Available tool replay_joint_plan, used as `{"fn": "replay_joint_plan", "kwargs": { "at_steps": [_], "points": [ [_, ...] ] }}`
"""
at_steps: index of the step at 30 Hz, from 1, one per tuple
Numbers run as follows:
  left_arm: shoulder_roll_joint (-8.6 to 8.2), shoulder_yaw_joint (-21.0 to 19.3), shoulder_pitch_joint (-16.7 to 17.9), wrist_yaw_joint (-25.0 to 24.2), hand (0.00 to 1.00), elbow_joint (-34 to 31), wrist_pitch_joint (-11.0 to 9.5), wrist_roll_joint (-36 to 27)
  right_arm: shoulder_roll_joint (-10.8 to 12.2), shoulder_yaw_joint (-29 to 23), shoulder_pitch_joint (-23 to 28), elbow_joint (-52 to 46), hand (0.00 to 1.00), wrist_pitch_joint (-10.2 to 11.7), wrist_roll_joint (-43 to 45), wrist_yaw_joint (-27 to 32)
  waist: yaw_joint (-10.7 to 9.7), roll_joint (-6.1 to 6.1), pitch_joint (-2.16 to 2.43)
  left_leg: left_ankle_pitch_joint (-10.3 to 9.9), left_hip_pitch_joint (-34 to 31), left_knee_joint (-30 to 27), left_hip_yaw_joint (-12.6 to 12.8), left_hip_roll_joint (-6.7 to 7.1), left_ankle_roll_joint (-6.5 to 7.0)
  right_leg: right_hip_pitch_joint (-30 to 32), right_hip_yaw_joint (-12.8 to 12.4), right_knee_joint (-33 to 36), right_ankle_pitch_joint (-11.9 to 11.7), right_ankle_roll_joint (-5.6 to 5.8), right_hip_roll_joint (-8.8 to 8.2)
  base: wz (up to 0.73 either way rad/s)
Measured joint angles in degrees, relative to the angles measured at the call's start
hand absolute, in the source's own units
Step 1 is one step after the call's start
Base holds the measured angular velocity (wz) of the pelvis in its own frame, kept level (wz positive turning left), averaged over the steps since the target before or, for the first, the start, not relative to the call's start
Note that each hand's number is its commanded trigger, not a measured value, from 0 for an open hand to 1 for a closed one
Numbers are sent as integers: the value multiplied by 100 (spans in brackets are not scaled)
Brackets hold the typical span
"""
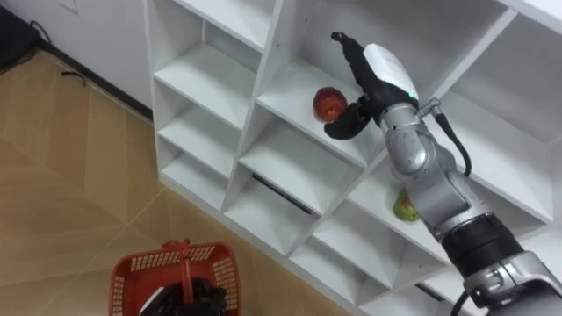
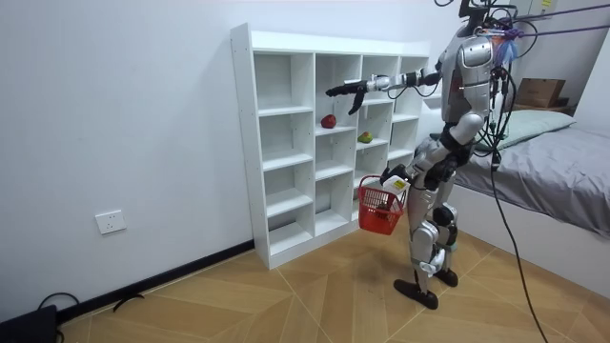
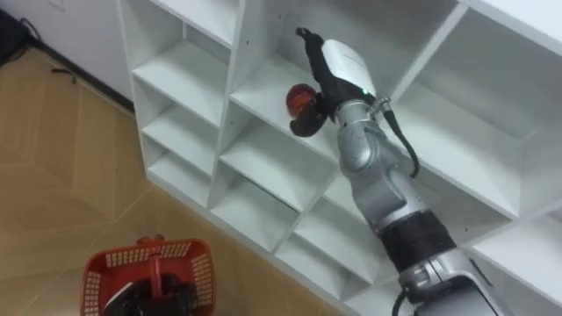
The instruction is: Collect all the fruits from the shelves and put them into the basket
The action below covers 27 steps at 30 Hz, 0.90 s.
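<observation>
Red apple (image 1: 329, 104) on shelf (image 1: 285, 95), right hand (image 1: 379, 72) outstretched beside it, fingers (image 1: 345, 44) released, left hand (image 1: 202, 295) clutching basket (image 1: 136, 263)

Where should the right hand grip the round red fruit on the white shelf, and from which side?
Probably round its middle, from the open front: the round red fruit sits alone on the white shelf, and the open right hand hovers near it, thumb low. The left hand holds the red plastic basket.

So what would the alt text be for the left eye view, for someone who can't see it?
The robot's open right hand reaches to a red apple on a white shelf. Its left hand holds a red basket below, above a wooden floor.
</observation>
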<state>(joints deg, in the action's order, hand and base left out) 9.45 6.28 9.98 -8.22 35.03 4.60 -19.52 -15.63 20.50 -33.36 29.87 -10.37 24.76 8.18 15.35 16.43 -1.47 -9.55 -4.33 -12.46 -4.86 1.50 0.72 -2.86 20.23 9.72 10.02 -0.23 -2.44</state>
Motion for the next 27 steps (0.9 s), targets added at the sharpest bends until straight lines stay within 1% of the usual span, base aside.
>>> {"fn": "replay_joint_plan", "kwargs": {
  "at_steps": [1,2,4,6,7,8,10,13,14,15,17,19,20,24,25,27],
  "points": [
    [11,4,-46,-14,100,-3,21,-12,-71,0,-69,201,0,-2,-10,57,60,25,-29,0,-51,-67,-10,3,0,23,49,-6,0,0,-4,10],
    [21,8,-67,-16,100,-3,23,-28,-99,0,-156,414,0,-11,1,87,70,41,-25,0,-120,-106,-16,3,0,76,44,2,0,0,-4,9],
    [44,7,-99,-26,100,14,23,-59,-118,1,-327,669,0,-4,8,127,84,58,-52,0,-185,-123,-12,7,0,128,40,-6,0,-1,-7,0],
    [54,4,-118,-31,100,44,18,-57,-146,0,-526,1021,0,58,8,173,80,61,-56,1,-240,-130,-9,11,1,180,41,1,0,-1,-10,0],
    [62,2,-152,-34,100,95,4,-56,-178,0,-644,1222,0,66,2,204,83,64,-70,3,-271,-131,-7,11,2,208,44,0,-1,-1,-11,0],
    [71,2,-195,-33,100,170,-5,-53,-226,0,-700,1355,0,92,-9,244,88,71,-69,3,-317,-132,-8,11,2,249,48,2,-1,-2,-11,0],
    [88,7,-223,-26,100,221,-14,-54,-264,0,-773,1509,0,109,-41,304,85,77,-76,4,-372,-138,-6,11,2,307,46,4,-1,-2,-11,0],
    [103,13,-302,-26,100,323,-59,-71,-298,1,-848,1573,0,213,-95,394,96,103,-89,6,-514,-176,11,5,-1,443,28,8,-2,-3,-7,-1],
    [114,13,-357,-25,100,398,-62,-102,-299,1,-889,1690,0,252,-132,414,106,112,-103,6,-550,-183,11,5,-1,481,25,9,-2,-3,-8,0],
    [119,11,-378,-25,100,431,-68,-110,-300,1,-903,1723,0,252,-174,419,110,121,-105,6,-570,-185,12,6,-1,501,23,10,-2,-3,-8,0],
    [156,8,-401,-12,100,442,-87,-110,-305,1,-987,1799,0,261,-268,429,104,159,-135,6,-707,-228,11,5,-1,615,21,7,-3,-4,-7,0],
    [144,13,-439,18,100,461,-90,-107,-310,1,-1078,1938,0,281,-272,444,109,157,-143,6,-798,-265,12,11,-1,698,-41,7,-5,-8,-7,0],
    [132,20,-469,30,100,507,-98,-116,-310,3,-1148,2026,0,289,-268,453,105,137,-167,6,-840,-292,13,13,-1,725,-50,5,-8,-13,-8,0],
    [135,73,-530,84,100,577,-117,-119,-313,6,-1269,2156,0,306,-269,466,99,107,-190,6,-919,-297,19,7,-1,808,-55,6,-15,-24,-5,0],
    [129,78,-554,89,100,616,-118,-119,-314,6,-1288,2158,0,331,-267,473,99,90,-203,6,-920,-296,20,4,-1,808,-55,6,-15,-24,-2,0],
    [124,78,-572,105,100,648,-121,-118,-314,6,-1295,2158,0,340,-264,487,98,84,-208,5,-929,-292,19,-2,-2,820,-53,6,-16,-26,4,0]
  ]
}}
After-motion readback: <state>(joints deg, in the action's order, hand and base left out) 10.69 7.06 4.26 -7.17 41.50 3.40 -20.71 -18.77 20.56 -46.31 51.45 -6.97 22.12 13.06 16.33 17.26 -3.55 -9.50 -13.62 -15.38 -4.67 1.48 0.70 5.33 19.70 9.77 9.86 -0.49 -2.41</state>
